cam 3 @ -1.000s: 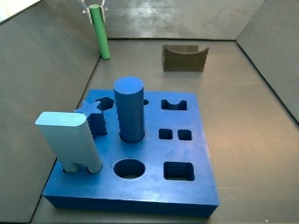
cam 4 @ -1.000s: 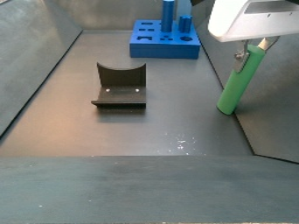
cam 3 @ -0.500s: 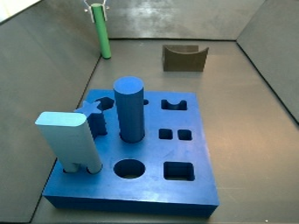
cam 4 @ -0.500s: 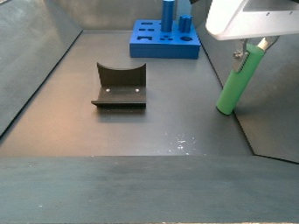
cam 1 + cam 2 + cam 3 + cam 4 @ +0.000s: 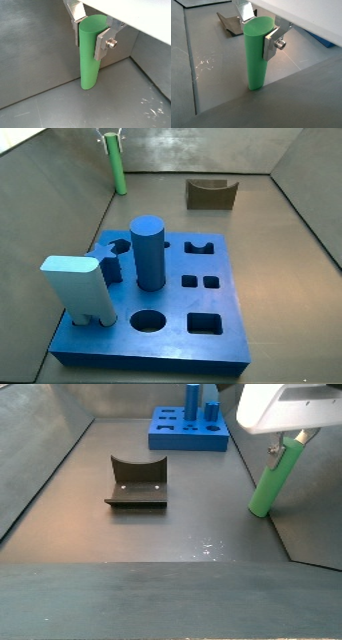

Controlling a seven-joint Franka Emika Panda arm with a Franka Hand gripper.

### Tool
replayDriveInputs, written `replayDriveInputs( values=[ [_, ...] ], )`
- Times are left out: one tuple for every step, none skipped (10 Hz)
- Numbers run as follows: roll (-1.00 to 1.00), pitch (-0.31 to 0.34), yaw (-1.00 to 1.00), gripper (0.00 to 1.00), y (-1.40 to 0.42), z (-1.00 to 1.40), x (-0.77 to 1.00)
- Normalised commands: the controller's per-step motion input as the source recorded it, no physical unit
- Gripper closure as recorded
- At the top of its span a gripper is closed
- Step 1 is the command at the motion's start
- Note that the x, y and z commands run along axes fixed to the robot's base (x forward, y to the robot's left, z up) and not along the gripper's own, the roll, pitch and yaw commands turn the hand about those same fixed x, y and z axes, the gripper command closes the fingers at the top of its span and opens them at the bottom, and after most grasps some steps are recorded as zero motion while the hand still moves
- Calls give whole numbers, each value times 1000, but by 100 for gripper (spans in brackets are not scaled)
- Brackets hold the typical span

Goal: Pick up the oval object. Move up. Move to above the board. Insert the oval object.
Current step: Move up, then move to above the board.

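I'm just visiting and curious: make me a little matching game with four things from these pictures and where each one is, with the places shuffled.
Things:
1. oval object
2. dark blue cylinder
3. light blue block
4. dark grey U-shaped block

Places:
A. alone on the floor beyond the board
B. standing upright on the board near its middle
C. between the fingers of the gripper, near the wall
D. at a corner of the board, nearest a side view's camera

Pairs: 1-C, 2-B, 3-D, 4-A
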Motion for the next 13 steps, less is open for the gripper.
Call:
replayDriveInputs(
  values=[
    [-5,14,-28,100,-24,814,-31],
    [8,30,-26,100,-16,744,-49],
    [33,40,-24,100,2,654,-49],
    [57,52,-22,100,11,559,-47],
    [79,67,-12,100,15,437,-41],
    [84,76,4,100,13,351,-35],
    [95,87,16,100,12,231,-29],
    [58,101,-20,100,357,1000,-192],
    [59,103,-19,100,364,1000,-197],
    [23,79,-20,100,324,1000,-190],
    [17,66,-29,100,285,1000,-182],
    [12,60,-30,100,247,1000,-181],
    [14,58,-31,100,232,1000,-185]
  ],
)
